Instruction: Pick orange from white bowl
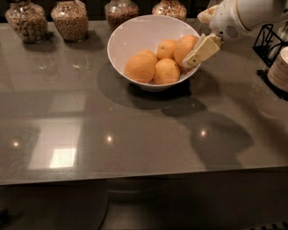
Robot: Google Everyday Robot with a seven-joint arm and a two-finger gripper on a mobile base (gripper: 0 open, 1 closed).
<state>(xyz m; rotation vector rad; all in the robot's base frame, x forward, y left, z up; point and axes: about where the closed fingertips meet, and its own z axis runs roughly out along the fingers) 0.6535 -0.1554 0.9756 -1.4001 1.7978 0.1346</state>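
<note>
The white bowl (135,33) stands at the back middle of the grey table. It holds five oranges. The orange (183,45), deeper in colour, lies against the bowl's right wall. Four paler oranges lie to its left, at the front left (139,68), the front middle (166,72) and the back (166,47). My gripper (194,55) reaches down into the bowl from the upper right and lies against the right side of the orange. Its far finger shows above the bowl's back right rim. The white arm (243,13) is above it.
Several glass jars of grain (69,18) line the table's back edge. A black wire rack (269,39) and a stack of white dishes (281,67) stand at the right edge. The table's front edge (144,175) runs across the lower frame.
</note>
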